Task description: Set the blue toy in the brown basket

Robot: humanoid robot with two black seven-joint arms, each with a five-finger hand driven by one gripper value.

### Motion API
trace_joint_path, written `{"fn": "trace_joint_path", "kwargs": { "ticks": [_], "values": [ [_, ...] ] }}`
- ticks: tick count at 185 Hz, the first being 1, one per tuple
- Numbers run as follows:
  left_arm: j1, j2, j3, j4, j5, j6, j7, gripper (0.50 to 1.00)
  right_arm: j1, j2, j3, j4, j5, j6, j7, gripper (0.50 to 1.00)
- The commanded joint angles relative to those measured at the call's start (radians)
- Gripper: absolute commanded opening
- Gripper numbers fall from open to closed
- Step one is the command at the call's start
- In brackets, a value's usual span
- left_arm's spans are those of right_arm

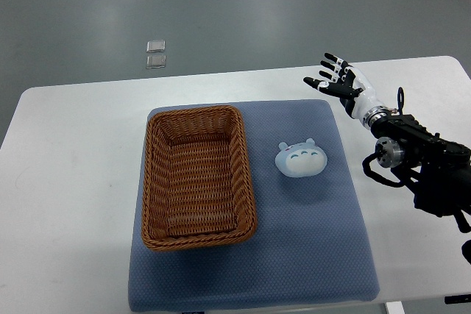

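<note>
Blue mat point(309, 255) lies closest to us, spread flat on the white table point(73, 182). On the mat sits the brown basket point(197, 237), at about nine o'clock from the middle. It has nothing in it. The blue toy point(302, 159) rests on the mat just beside the basket, at about three o'clock from it, not touching. It is small, round and soft, with a little face.

The right hand point(340, 82) is up at about one o'clock from the toy, well apart from it. Its fingers are spread wide and it holds nothing. So the toy is not picked up yet.

What could go wrong? The toy looks squishy and round, so I think it could slip out if the fingers pinch only its edge. It could also roll away if the hand bumps it first. If the hand lets go too early, the toy may land on the basket rim and fall outside.

Part of the right arm point(427, 167) is cut off at the edge. No left arm shows. Two small clear things point(155, 54) lie on the floor; I cannot tell what they are.
</note>
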State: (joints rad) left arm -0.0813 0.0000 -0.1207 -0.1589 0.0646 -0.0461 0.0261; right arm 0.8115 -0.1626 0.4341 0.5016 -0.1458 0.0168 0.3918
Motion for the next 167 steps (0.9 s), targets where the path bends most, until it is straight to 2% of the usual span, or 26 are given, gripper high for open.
{"fn": "trace_joint_path", "kwargs": {
  "ticks": [1, 101, 144, 167],
  "values": [
    [0.0, 0.0, 0.0, 0.001, 0.0, 0.0, 0.0, 1.0, 0.0, 0.0, 0.0, 0.0, -0.003, 0.0, -0.001, 0.911],
    [0.0, 0.0, 0.003, -0.001, 0.0, 0.002, 0.0, 1.0, 0.012, -0.006, -0.008, 0.006, -0.052, 0.028, -0.001, 0.911],
    [0.0, 0.0, 0.003, -0.001, 0.0, 0.0, 0.0, 1.0, 0.061, -0.032, -0.018, 0.026, -0.222, 0.08, 0.002, 0.911],
    [0.0, 0.0, 0.003, -0.001, 0.0, 0.0, 0.0, 1.0, 0.089, -0.08, -0.021, 0.115, -0.405, 0.103, 0.025, 0.911]
  ]
}}
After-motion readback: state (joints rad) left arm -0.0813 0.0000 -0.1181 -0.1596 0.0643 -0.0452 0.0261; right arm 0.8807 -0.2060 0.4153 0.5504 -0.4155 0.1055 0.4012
